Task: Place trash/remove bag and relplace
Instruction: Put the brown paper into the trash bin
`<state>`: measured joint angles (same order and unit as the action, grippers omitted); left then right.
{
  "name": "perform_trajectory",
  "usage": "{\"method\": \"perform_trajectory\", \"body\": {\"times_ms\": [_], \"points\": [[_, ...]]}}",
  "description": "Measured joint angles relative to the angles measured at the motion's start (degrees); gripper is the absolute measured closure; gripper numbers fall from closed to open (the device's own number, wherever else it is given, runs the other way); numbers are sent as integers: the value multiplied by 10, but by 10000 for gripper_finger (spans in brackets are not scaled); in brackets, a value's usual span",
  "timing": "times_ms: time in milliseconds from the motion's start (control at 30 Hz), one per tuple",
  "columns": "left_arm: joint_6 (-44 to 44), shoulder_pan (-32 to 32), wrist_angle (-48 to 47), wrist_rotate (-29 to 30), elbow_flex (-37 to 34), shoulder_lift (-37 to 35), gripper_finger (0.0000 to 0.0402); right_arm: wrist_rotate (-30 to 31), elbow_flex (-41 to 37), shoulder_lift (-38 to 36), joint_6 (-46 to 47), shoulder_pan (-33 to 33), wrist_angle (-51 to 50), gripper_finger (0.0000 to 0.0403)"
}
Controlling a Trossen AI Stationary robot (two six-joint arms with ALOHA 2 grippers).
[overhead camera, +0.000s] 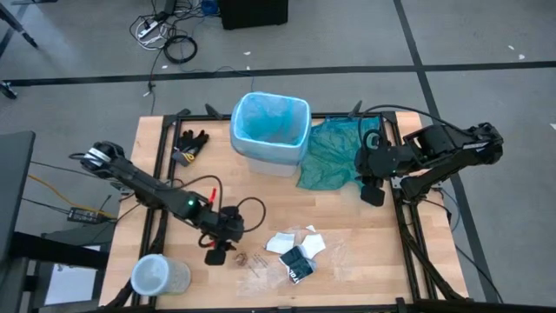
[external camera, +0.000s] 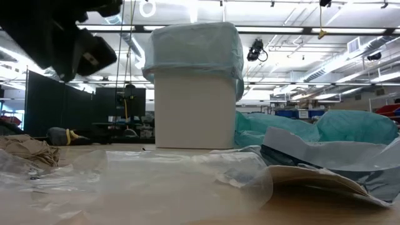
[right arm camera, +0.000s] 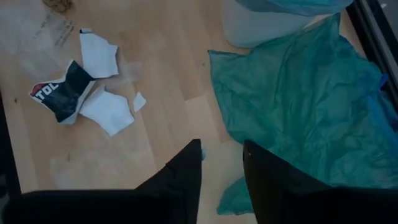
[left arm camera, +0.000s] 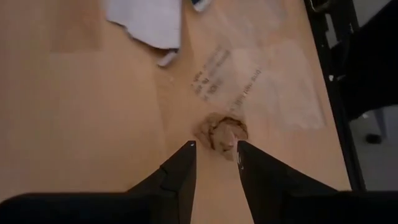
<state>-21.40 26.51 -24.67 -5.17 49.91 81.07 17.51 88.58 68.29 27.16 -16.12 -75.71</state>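
- Your wooden desk (overhead camera: 365,261) holds everything.
- The white bin (overhead camera: 270,130) stands at the far middle, and the light blue bag (overhead camera: 271,118) lines it.
- A teal bag (overhead camera: 330,155) lies flat just right of the bin.
- Your right claw (right arm camera: 222,154) hangs over the teal bag's near edge, fingers apart, holding nothing.
- Your left claw (left arm camera: 215,149) is low at the near left, fingers apart, right by a brown scrap (left arm camera: 220,131).
- White paper bits (right arm camera: 99,53) and a dark wrapper (right arm camera: 62,93) lie near the middle.

We see a grey floor (overhead camera: 78,52) crossed by dark lines, with tangled cables (overhead camera: 165,35) lying on it. Across the room we see dark partitions (external camera: 53,103) and a white ceiling with pipes (external camera: 325,28) and bright lamps.
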Motion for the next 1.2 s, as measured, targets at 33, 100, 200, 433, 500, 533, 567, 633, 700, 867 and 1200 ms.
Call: {"method": "perform_trajectory", "body": {"times_ms": [33,100,200,433,500,533,567,633,700,867,1200], "points": [[0,2,10,-10,0,11,270,-1,0,0,1,0,0,287],[0,4,39,-25,0,31,266,-2,0,0,1,0,0,274],[-1,9,65,-31,0,55,261,2,0,0,1,0,0,252],[1,13,77,-33,0,95,259,7,0,0,3,0,0,212],[5,13,84,-33,0,106,259,7,0,0,3,0,0,204],[11,14,90,-33,0,110,259,7,0,0,4,0,0,201],[14,14,91,-30,0,115,259,7,0,0,4,0,0,199],[14,14,93,-20,0,121,259,7,0,0,4,0,0,197],[15,14,105,-19,0,130,259,7,0,0,9,0,0,197],[28,17,128,-26,1,168,259,6,0,0,18,0,0,201],[-19,14,129,-66,4,209,345,-7,0,0,43,0,-3,210]]}}
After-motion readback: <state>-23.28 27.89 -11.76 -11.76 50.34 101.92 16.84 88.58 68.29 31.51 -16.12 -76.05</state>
